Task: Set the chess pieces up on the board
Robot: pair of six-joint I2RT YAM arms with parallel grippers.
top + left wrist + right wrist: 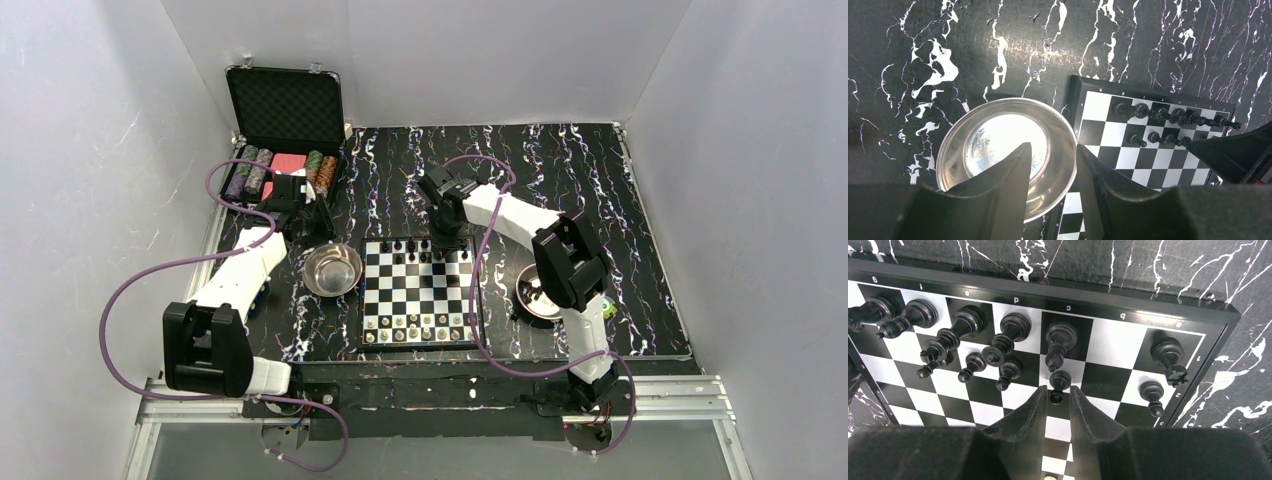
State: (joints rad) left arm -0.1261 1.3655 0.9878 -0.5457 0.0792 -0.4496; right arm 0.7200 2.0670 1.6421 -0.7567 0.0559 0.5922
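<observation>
The board (415, 291) lies at the table's middle. Black chess pieces (412, 248) fill its far rows and pale ones (415, 328) its near rows. In the right wrist view, black figures stand along the edge row, among them a rook (1168, 352) and a bishop (1059, 339). A row of pawns stands in front. My right gripper (1055, 390) is open, and one upright black pawn (1059, 381) stands between its tips with a thin gap on each side. My left gripper (1053, 150) hangs open and empty above the right rim of a steel bowl (1003, 145).
The steel bowl (332, 270) sits just left of the board. A second bowl (535, 297) sits to the right, partly behind the right arm. An open black case (285, 108) with striped chips (250, 170) stands at the back left. White walls enclose the table.
</observation>
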